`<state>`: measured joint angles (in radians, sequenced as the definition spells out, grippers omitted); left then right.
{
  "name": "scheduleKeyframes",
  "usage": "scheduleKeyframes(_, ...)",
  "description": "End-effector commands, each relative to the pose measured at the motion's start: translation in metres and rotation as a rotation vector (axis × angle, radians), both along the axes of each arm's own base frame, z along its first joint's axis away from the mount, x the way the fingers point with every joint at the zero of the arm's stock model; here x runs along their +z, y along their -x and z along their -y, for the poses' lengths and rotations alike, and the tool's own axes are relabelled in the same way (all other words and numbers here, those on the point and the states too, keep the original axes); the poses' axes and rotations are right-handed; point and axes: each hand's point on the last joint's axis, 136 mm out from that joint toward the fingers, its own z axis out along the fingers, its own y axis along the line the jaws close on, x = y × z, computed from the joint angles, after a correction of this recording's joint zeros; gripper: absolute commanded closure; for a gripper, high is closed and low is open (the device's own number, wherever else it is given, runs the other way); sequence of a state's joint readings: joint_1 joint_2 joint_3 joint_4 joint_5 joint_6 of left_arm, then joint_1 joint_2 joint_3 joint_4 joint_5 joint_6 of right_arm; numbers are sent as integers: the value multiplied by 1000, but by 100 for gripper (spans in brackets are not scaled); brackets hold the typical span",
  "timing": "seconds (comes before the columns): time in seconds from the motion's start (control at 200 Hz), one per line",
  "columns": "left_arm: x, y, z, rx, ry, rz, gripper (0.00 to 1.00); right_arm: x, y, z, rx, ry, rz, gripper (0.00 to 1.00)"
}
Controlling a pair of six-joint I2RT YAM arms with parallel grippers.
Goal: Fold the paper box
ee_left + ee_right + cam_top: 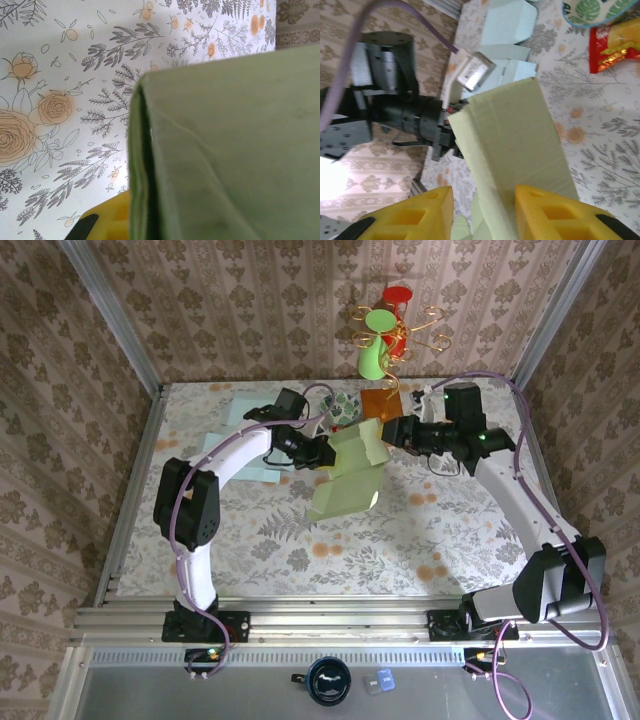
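Note:
A pale green paper box hangs above the table's middle, partly folded, its long panel drooping toward the near side. My left gripper is shut on its left edge; in the left wrist view the green panel covers the right side and one yellow finger presses beside its folded edge, the other finger hidden. My right gripper is at the box's upper right. In the right wrist view it stands open, the box running between its yellow fingers and resting against the right one.
Flat pale blue box blanks lie at the back left, beyond the left arm. A leaf-patterned bowl and an orange snack packet sit behind the box. A gold stand with a green cup is at the back wall.

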<state>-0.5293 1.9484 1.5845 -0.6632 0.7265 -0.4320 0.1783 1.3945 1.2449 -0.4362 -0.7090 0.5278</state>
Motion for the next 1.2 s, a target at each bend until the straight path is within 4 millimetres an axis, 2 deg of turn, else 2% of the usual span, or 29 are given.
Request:
scheduleKeyframes(0.0, 9, 1, 0, -18, -4, 25, 100, -17, 0, 6, -12, 113, -28, 61)
scheduleKeyframes(0.29, 11, 2, -1, -21, -17, 35, 100, -27, -3, 6, -11, 344, -9, 61)
scheduleKeyframes(0.53, 12, 3, 0, -22, -30, 43, 100, -33, -8, -4, 14, 531, 19, 60)
scheduleKeyframes(0.86, 11, 5, 0, -23, -46, 47, 100, -36, -15, -9, -10, 718, 42, 64)
scheduleKeyframes(1.035, 11, 6, 0, -26, -51, 46, 100, -41, -18, -10, -31, 825, 48, 69)
scheduleKeyframes(1.195, 12, 5, 1, -25, -57, 48, 100, -41, -22, -4, -71, 963, 53, 77)
